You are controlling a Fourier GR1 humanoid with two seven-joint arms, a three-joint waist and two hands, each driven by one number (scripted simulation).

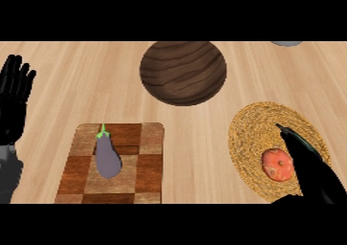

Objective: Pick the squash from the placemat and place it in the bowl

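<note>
Extending straight-fingered, my right hand [310, 165] lies just beside the orange squash [277, 164] on the woven placemat [257, 124]; my left hand [10, 95] rests open at the left edge.

On the wooden counter [77, 72] there are one dark wooden bowl [183, 72], one round woven placemat [255, 143] carrying one orange squash [276, 164] and one long dark green vegetable, one checkered cutting board [144, 162] carrying one purple eggplant [107, 156], one grey object [287, 43] cut off at the far edge, and two black hands, left [9, 98] and right [313, 167].
</note>
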